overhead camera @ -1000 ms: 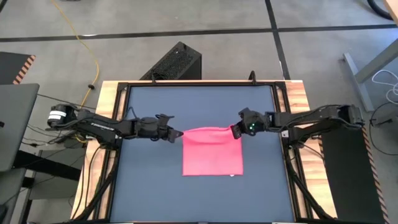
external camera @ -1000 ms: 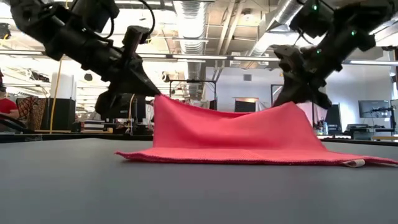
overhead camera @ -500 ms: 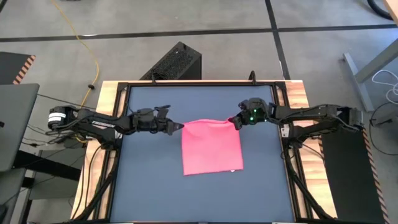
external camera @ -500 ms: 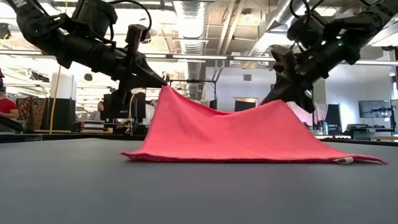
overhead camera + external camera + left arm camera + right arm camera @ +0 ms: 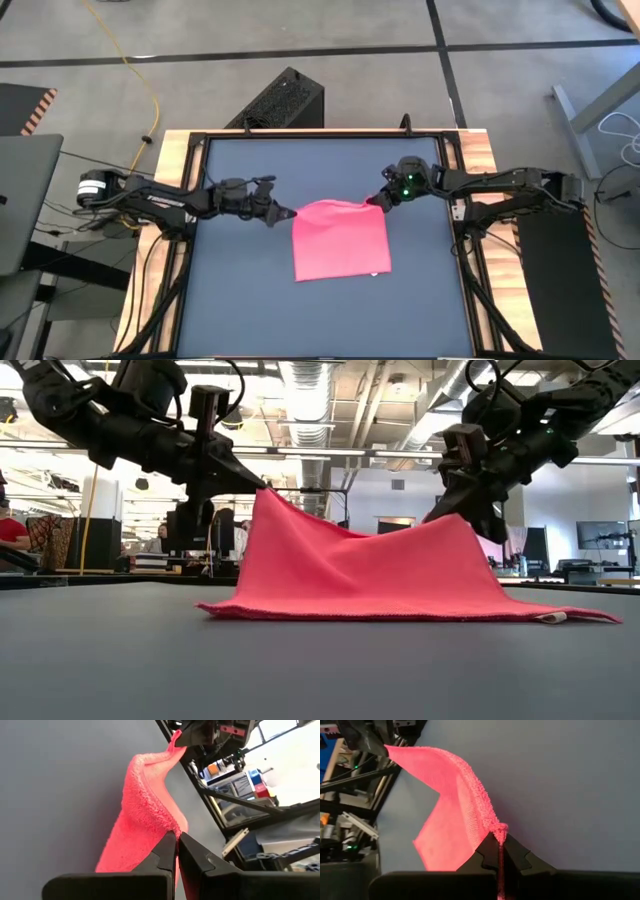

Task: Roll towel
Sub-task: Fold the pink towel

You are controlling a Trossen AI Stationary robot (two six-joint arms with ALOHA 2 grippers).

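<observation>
Towel [image 5: 340,240] far corners pinched, lifted between fingers.

Both arms reached inward over the table from opposite sides, left gripper [image 5: 291,214] clamped on one far corner of the towel [image 5: 340,243], right gripper [image 5: 372,201] pinching the other, both corners held raised, wrists angled downward.

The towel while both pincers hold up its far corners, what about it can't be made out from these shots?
- Far face of the towel: in the low view its own raised front hides it.
- Table under the lifted edge: in the high view the towel covers it.
- Corner inside the left pincer: left wrist view, the shut fingers cover it.
- Corner inside the right pincer: right wrist view, likewise.
- White tag: low view, too small to read.
</observation>
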